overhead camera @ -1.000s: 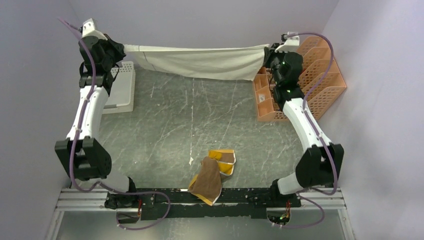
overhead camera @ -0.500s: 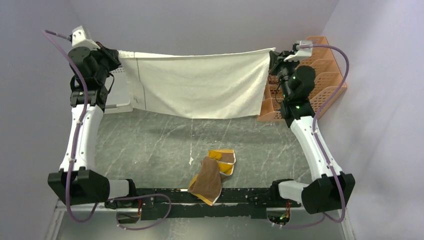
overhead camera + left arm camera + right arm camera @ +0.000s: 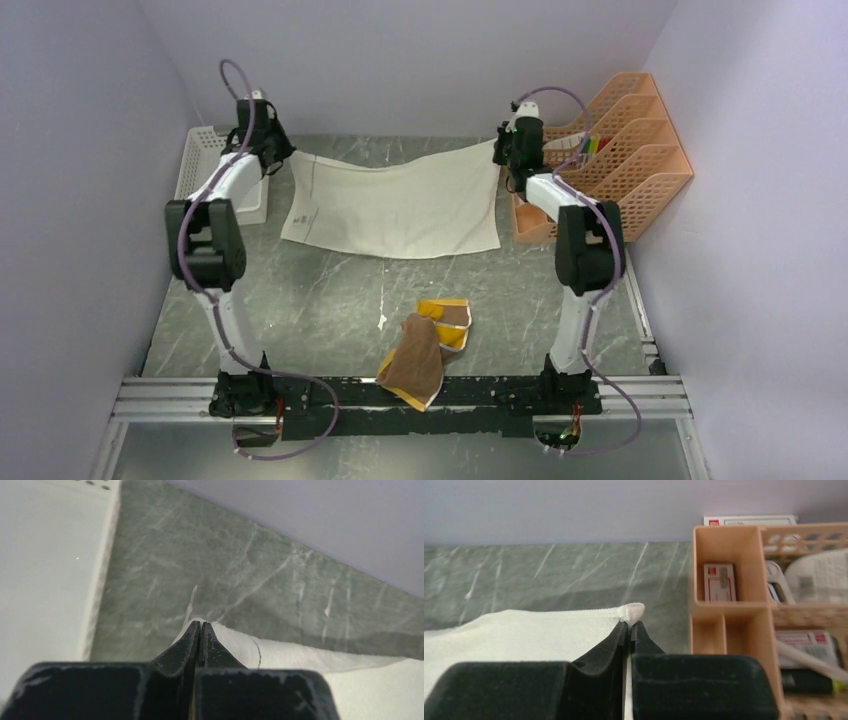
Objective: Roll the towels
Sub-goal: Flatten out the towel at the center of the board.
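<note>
left hand (image 3: pixel 200 626) and right hand (image 3: pixel 630 625) each pinch a far corner of the cream towel (image 3: pixel 400 205), which lies spread over the far worktop (image 3: pixel 300 300). the brown towel (image 3: pixel 412 362) lies crumpled at the near edge.

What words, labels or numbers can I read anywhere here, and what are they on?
Nothing is legible.
Red-and-white box in the orange organizer: print too blurred to read.
Red-and-white packet lower down: also blurred.
Cream towel and brown towel: no writing seen.
</note>
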`<action>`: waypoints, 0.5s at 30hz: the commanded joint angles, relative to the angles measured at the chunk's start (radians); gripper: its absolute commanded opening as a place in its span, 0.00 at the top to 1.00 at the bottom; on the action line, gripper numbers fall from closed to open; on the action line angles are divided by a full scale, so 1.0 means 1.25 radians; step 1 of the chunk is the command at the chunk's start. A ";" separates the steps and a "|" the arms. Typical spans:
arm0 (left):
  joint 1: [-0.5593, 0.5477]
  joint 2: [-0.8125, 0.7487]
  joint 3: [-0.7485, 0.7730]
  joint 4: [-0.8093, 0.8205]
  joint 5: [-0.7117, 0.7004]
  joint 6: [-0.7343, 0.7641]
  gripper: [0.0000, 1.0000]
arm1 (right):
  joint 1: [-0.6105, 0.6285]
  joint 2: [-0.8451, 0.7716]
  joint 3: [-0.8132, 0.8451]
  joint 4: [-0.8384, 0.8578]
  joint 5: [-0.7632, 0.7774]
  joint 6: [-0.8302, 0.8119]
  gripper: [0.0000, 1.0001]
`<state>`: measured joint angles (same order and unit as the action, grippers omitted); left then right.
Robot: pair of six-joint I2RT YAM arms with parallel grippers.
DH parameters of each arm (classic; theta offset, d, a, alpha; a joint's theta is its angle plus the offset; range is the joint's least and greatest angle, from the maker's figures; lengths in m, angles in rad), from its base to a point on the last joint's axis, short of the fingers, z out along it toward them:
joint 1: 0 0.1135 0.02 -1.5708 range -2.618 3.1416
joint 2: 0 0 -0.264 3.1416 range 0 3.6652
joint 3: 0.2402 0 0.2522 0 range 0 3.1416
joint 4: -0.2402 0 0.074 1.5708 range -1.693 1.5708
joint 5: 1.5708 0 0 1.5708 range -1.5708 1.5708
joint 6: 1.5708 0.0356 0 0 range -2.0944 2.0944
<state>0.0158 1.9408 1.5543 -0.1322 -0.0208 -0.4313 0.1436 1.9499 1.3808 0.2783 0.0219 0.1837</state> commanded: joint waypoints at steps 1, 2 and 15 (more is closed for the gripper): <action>-0.011 0.178 0.219 -0.038 -0.044 0.021 0.93 | -0.002 0.167 0.201 -0.028 0.024 -0.038 1.00; -0.011 0.218 0.270 -0.055 -0.055 0.024 0.93 | -0.002 0.206 0.250 -0.046 0.025 -0.044 1.00; -0.003 0.430 0.536 0.032 -0.065 0.090 0.93 | -0.003 0.459 0.592 -0.099 0.036 -0.112 1.00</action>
<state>0.0032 2.4409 2.1746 -0.1936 -0.0975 -0.3492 0.1432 2.5004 2.0830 0.1287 0.0429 0.0879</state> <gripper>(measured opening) 0.075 0.017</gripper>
